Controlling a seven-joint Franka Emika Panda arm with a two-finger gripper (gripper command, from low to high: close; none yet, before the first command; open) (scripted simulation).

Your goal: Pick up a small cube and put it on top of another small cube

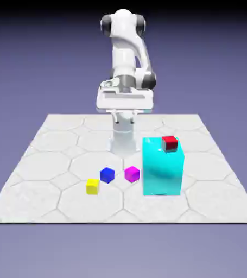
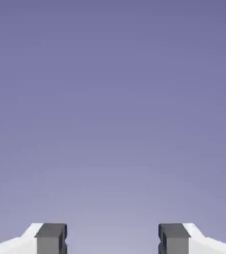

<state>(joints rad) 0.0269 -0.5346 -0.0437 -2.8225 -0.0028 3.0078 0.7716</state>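
The small dark blue cube [image 1: 107, 175] rests on the table's tiled top, with the small yellow cube [image 1: 93, 187] just in front of it toward the exterior view's left. The two stand apart. My gripper [image 1: 125, 103] hangs high above the table's far part, well away from both cubes. In the hand view my gripper [image 2: 113, 240] is open, its two grey fingertips [image 2: 50, 238] wide apart with nothing between them. That view shows only the blue-violet backdrop, with no cube in it.
A magenta cube [image 1: 132, 174] sits just right of the blue one. A large cyan block [image 1: 163, 168] stands further right, with a red cube [image 1: 170, 143] on its top toward the right. The table [image 1: 49, 163] is tiled in pale hexagons.
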